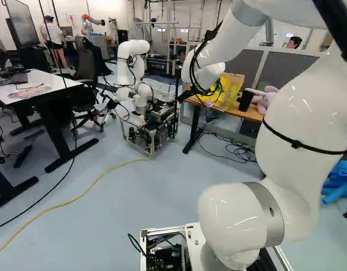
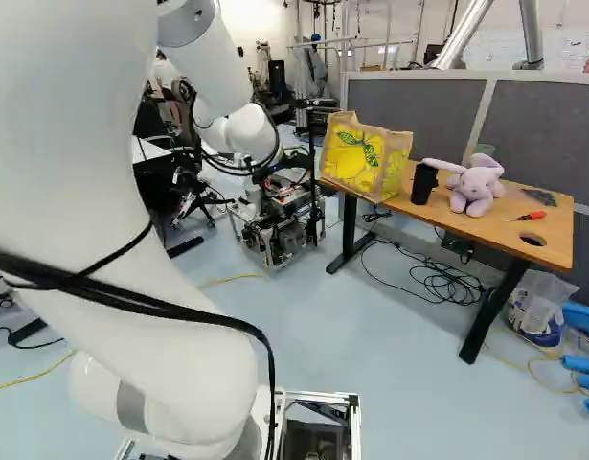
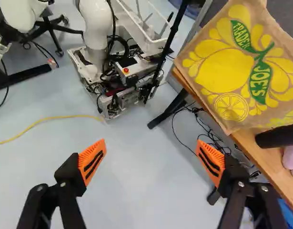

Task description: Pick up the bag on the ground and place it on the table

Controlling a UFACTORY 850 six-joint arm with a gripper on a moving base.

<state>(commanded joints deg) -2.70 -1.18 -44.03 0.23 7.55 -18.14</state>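
Observation:
My gripper is at the end of the raised arm in the left base view. In the wrist view the gripper stands open, with only floor showing between its orange pads. A brown paper bag with yellow lemon print stands upright on the far end of the wooden table; the wrist view has this bag ahead of the gripper, beyond one finger and not touched. On the floor by the table's near end, a clear plastic bag with things inside shows in the right base view.
The table also bears a black cup, a pink plush toy and a red-handled tool. Another robot stands beside the table's far end. Cables lie under it. A white table and a yellow cable are at left.

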